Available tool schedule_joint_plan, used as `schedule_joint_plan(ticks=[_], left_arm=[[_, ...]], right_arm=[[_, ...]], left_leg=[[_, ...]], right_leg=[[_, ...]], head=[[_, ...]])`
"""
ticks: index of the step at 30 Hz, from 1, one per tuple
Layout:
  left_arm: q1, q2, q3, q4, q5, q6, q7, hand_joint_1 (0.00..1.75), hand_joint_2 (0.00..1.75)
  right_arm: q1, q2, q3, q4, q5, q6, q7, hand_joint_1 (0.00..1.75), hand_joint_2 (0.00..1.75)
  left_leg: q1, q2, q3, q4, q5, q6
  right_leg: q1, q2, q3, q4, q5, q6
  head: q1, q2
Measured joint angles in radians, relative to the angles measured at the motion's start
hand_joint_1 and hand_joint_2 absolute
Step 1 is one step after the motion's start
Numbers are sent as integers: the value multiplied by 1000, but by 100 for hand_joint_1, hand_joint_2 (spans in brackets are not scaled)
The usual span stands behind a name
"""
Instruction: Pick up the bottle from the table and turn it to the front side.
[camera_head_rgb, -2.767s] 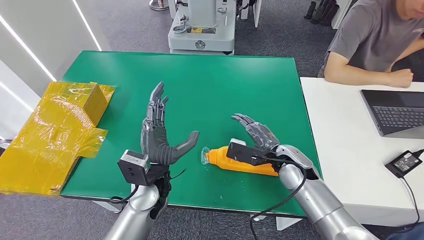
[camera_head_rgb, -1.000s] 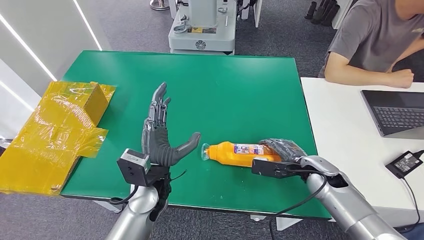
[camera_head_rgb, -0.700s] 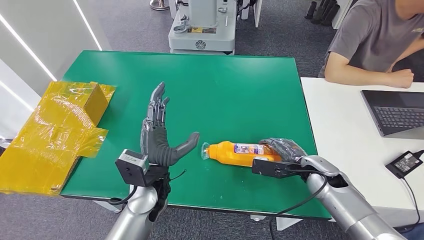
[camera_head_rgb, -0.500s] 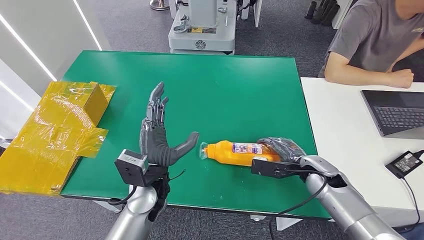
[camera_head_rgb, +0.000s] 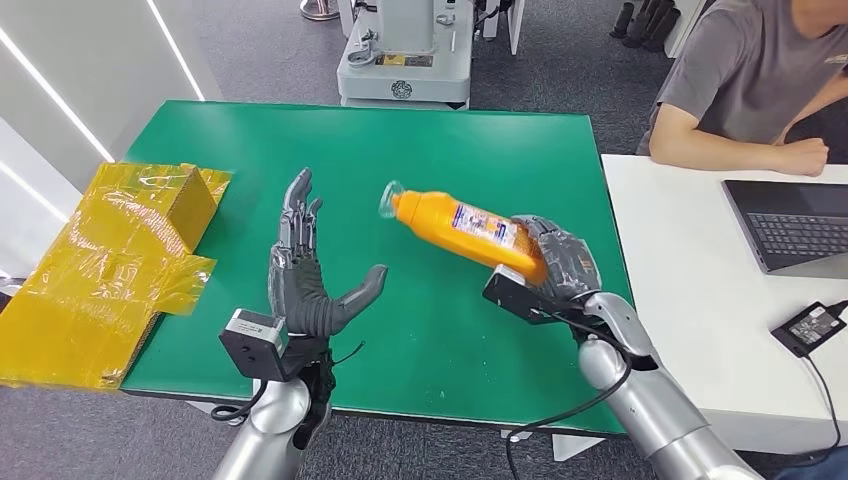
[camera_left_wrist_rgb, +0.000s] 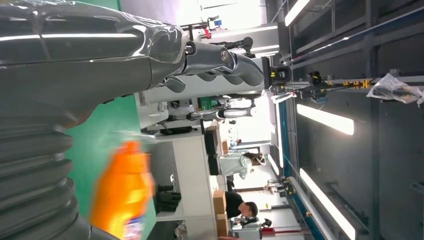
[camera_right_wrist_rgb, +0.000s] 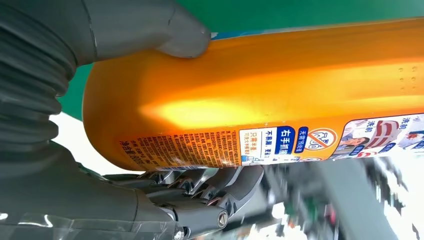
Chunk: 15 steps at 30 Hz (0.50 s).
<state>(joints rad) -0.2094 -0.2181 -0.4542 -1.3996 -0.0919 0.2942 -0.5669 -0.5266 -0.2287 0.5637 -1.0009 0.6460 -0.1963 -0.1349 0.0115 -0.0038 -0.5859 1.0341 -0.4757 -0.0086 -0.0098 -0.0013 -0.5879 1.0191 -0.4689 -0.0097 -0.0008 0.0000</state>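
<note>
Your right hand (camera_head_rgb: 556, 262) grips the orange bottle (camera_head_rgb: 462, 229), now lifted off the green bench (camera_head_rgb: 450, 160), cap toward 10 o'clock. Left hand (camera_head_rgb: 305, 270): fingers spread, empty, shifted slightly left.

— How was the light?
— Bright and even from ceiling strips (camera_left_wrist_rgb: 325, 119); soft shadows lay on the tabletop (camera_head_rgb: 450, 140).
— Any blur?
— The bottle (camera_left_wrist_rgb: 125, 195) smeared in the left wrist view; glare streaked it (camera_right_wrist_rgb: 240, 107) elsewhere.

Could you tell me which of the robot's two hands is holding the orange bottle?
The right hand grips the bottle by its base, off the table; the left hand is open and empty.
</note>
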Motion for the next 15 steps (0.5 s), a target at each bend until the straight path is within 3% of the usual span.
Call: schedule_joint_plan(ticks=[9,15], left_arm=[[1,-9,1,0,17,36,-20,0,175],[3,-10,1,1,38,47,-31,0,175]], right_arm=[[60,100,-114,-77,-39,-265,-61,175,175],[78,139,-120,-98,-72,-421,-181,175,175]], left_leg=[[0,0,-1,0,0,0],[0,0,0,0,0,0]], right_leg=[[0,0,0,0,0,0],[0,0,0,-1,0,0]], head=[[0,0],[0,0]])
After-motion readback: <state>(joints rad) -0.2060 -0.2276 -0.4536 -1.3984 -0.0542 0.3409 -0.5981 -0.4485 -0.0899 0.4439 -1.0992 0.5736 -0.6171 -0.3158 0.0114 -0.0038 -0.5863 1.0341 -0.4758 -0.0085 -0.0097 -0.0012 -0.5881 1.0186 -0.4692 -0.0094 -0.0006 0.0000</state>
